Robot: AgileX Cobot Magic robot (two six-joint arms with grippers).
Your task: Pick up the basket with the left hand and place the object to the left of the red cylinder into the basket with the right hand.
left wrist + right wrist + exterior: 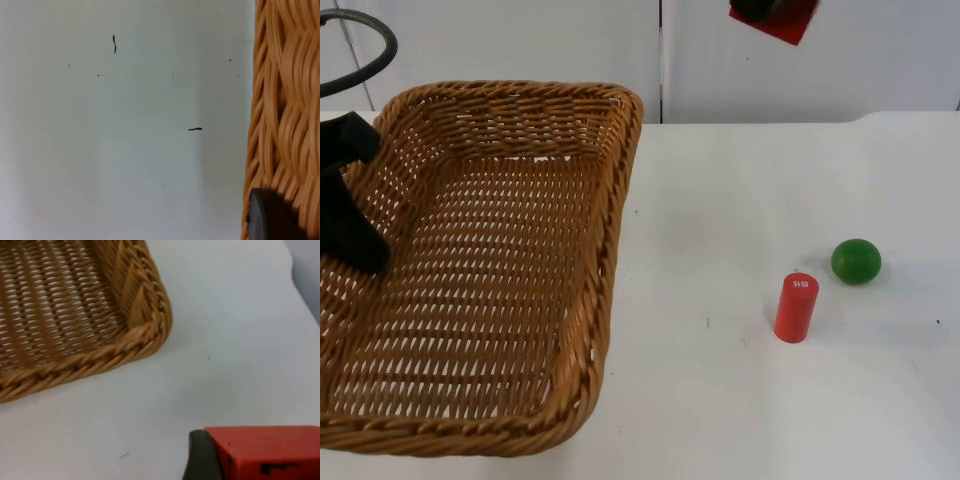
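Observation:
The woven wicker basket [610,220] fills the left of the top view, looming large as if lifted toward the camera. My left gripper [360,250] is shut on its left rim. In the left wrist view a black fingertip [270,217] presses on the weave [287,100] above the white table. The red cylinder [796,307] stands upright at the right of the table. My right gripper [762,8] hangs high at the back, shut on a red block [784,24]. In the right wrist view, the block [270,452] sits against a fingertip [202,457], above the table beside the basket's corner [135,335].
A green ball [856,261] lies just behind and to the right of the red cylinder. The grey partition wall [820,70] closes off the table's far edge. Bare white table lies between the basket and the cylinder.

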